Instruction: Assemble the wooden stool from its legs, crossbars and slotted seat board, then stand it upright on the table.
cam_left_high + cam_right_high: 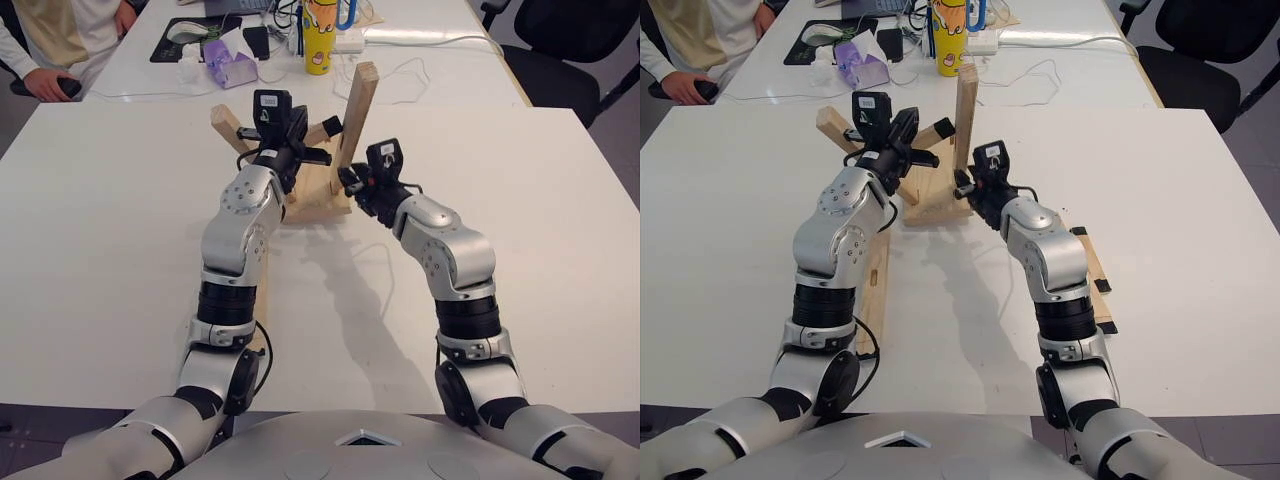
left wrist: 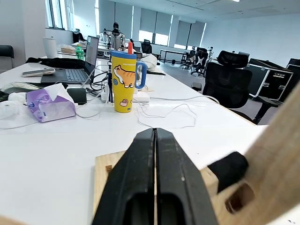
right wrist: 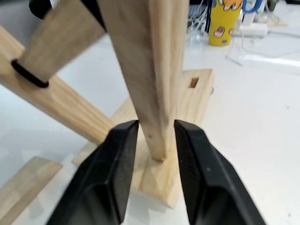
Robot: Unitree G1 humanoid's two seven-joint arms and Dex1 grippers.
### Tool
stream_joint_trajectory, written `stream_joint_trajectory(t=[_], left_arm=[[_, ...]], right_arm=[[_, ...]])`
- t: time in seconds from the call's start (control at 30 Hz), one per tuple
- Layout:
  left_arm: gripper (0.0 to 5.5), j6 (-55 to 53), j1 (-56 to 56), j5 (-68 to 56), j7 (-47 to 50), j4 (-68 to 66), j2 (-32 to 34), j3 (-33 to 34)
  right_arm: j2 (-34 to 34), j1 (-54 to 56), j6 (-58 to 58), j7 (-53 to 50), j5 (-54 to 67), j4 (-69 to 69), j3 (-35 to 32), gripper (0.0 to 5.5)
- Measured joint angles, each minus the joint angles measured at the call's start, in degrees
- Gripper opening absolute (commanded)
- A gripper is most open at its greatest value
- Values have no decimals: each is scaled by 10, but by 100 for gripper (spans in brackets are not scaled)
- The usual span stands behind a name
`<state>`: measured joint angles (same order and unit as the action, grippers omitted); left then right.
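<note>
The slotted seat board (image 1: 318, 208) lies flat on the white table. One wooden leg (image 1: 357, 105) stands upright in a slot of the board. A second leg (image 1: 228, 124) leans out to the left, joined to a crossbar (image 1: 318, 131). My right gripper (image 3: 155, 157) is opening around the upright leg (image 3: 150, 70) just above the board, one finger on each side. My left gripper (image 2: 155, 136) is shut with nothing between its fingers, over the board (image 2: 101, 173) next to the crossbar. Three loose bars lie beside my arms, one (image 1: 876, 290) by the left and two (image 1: 1090, 262) by the right.
On the table behind stand a yellow cup (image 1: 319, 40), a purple tissue pack (image 1: 230, 68), cables and a laptop. A person's hand (image 1: 45, 85) rests at the far left. The white tabletop (image 1: 110, 240) is bare to the left and right of the stool parts.
</note>
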<state>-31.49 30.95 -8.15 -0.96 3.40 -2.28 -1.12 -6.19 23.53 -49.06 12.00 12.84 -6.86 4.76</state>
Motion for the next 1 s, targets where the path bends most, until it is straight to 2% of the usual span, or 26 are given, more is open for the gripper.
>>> stream_joint_trajectory(t=[0.13, 0.3, 0.43, 0.53, 0.67, 1.0], left_arm=[[0, 3, -2, 12, 3, 0, 6, -1], [0, 7, -4, 20, 0, 7, 8, -14], [0, 8, -12, 21, -4, 13, 12, -17], [0, 8, -13, 21, -6, 15, 12, -17], [0, 8, -13, 21, -7, 15, 11, -18], [0, 11, -13, 21, -15, 15, 10, -20]], right_arm=[[-16, -5, -27, 14, 8, 0, -5, 260], [-69, -6, -20, 76, 19, -5, -9, 271], [-168, -7, 92, 213, 33, -23, -13, 271], [-212, 3, 151, 295, 56, -19, -27, 271], [-222, 47, 184, 349, 83, 1, -41, 271], [-209, 126, 187, 392, 128, 90, -58, 271]])
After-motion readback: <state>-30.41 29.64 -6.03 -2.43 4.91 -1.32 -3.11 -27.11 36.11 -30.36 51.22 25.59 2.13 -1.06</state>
